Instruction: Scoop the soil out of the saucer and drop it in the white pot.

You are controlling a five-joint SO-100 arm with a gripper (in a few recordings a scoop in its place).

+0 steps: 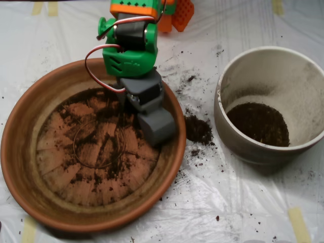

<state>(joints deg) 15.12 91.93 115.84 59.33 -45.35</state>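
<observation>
item: my scoop [157,126] — grey clamshell on a green and orange arm [131,50] with red and white wires looped at its left. it hangs low over the right inner side of the saucer, just inside the rim. from above i see only the closed-looking grey back of the shells; whether they are parted underneath, or carrying anything, i cannot tell.

item: saucer [20,152] — large terracotta dish, beneath and to the left of my scoop. ridged base mostly bare.

item: soil [101,147] — thin dark smears and crumbs scattered over the saucer base to the left of and below my scoop, thicker in an arc along the upper edge of the base beside it.

item: soil in pot [258,124] — dark layer covering the pot bottom, well to the right of my scoop.

item: spilled clump [198,129] — small dark heap on the sheet just right of my scoop, outside the saucer rim, between saucer and pot. loose specks trail above and below it.

item: white pot [304,76] — off-white, deep, inner walls dusted grey-brown, standing right of my scoop, apart from the saucer.

item: surface — clear plastic sheet [228,202], creased and glossy, over a pale table, under everything. strips of yellowish tape [299,223] at lower right, lower left and along the top edge. stray grains dot the sheet.
</observation>
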